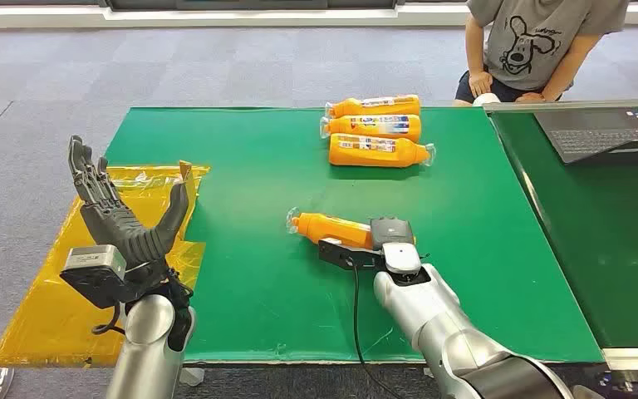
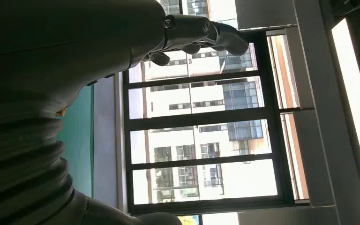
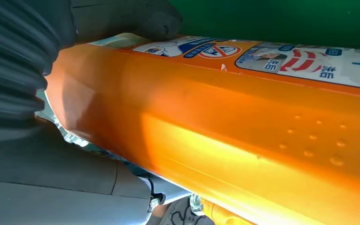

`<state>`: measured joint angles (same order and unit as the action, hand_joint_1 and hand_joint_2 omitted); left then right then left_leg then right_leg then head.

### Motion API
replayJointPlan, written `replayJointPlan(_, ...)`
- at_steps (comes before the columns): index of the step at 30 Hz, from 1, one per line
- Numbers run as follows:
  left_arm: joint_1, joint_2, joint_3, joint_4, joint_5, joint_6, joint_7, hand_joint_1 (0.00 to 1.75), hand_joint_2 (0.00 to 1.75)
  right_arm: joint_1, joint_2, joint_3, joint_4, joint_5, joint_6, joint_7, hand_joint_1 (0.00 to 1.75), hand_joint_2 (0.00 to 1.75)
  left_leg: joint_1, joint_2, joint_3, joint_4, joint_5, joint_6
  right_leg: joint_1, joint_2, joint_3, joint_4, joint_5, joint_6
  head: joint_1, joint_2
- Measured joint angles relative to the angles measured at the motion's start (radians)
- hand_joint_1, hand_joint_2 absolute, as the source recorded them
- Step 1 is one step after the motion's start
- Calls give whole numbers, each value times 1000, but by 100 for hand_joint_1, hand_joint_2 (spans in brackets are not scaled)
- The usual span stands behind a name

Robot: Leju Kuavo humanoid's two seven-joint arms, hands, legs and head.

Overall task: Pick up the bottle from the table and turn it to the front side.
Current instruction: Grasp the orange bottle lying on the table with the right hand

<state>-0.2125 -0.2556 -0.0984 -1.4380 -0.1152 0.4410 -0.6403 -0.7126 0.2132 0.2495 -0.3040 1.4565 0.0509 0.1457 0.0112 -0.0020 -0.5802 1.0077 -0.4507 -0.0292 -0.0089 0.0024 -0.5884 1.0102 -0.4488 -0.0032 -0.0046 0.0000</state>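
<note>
- Head view: the right hand reaches in from five o'clock and lies over the orange bottle, which is on its side near the middle of the green counter, cap end pointing to nine o'clock. Whether the bottle has left the surface I cannot tell. Three more orange bottles lie in a row at twelve o'clock, labels showing. The left hand is raised at eight o'clock, fingers spread wide and holding nothing.
- Left wrist view: the left hand's fingers hang apart in front of a window.
- Right wrist view: the fingers wrap the bottle's orange side, its label along one edge. I judge the grasp made; the lift and the turn to the front remain.
</note>
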Motion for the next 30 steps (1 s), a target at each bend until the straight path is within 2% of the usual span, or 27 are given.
replayJointPlan(11, 0, 3, 5, -1, 0, 2, -2, 0, 175, 0, 0, -3, 3, 0, -32, -24, 175, 175, 0, 1, 0, 0, 0, 0, 0, 0, 0, 0, 0, 0, 0, 0)
replayJointPlan(13, 1, 3, 8, -3, 0, 8, -6, 0, 175, 3, 2, -3, 3, -1, -87, -46, 175, 175, 0, 1, -1, 0, 0, 0, 0, 0, 0, 0, 0, 0, 0, 0)
replayJointPlan(18, 36, 6, 29, -41, -1, 33, -16, 0, 175, 31, 41, -5, -36, -34, -382, -147, 175, 175, 1, 1, -5, 0, 2, -2, 1, 1, -6, 0, 2, -1, 0, 0)
replayJointPlan(21, 54, 6, 41, -62, -4, 38, -17, 0, 175, 54, 66, -4, -118, -58, -485, -180, 175, 175, 1, -2, -8, 0, 2, -2, 1, -1, -8, 0, 1, -1, 0, 0)
replayJointPlan(25, 63, 6, 53, -75, -10, 42, -18, 0, 175, 122, 81, 2, -297, -74, -513, -194, 175, 175, 1, -3, -10, 0, 2, -2, 1, -2, -10, 0, 0, -2, 0, 0)
replayJointPlan(30, 68, 6, 60, -83, -15, 50, -19, 0, 175, 168, 85, 4, -416, -76, -511, -194, 175, 175, 1, -3, -13, 0, 1, -2, 1, -2, -11, 0, 0, -1, 0, 0)
